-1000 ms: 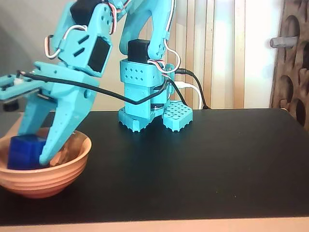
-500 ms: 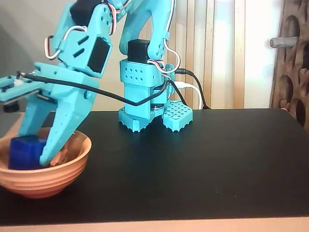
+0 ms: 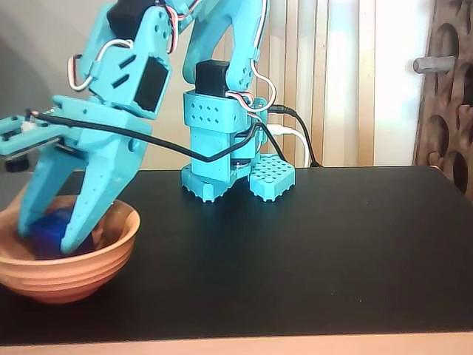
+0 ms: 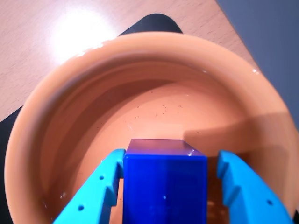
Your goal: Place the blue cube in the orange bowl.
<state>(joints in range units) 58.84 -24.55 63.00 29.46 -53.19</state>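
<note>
The blue cube (image 4: pixel 164 184) sits low inside the orange bowl (image 4: pixel 60 93), between the 2 fingers of the hand (image 4: pixel 166 186). The hand looks released: a gap shows beside the cube on the right of the wrist view. A straight lift should clear it, since the cube lies directly beneath.

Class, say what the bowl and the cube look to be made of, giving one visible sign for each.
Orange bowl: probably glazed ceramic or glossy plastic; its rim shows bright highlights and the outer wall is ridged. Blue cube: likely plastic or painted wood; smooth, even, mostly matte faces with one small glint.
</note>
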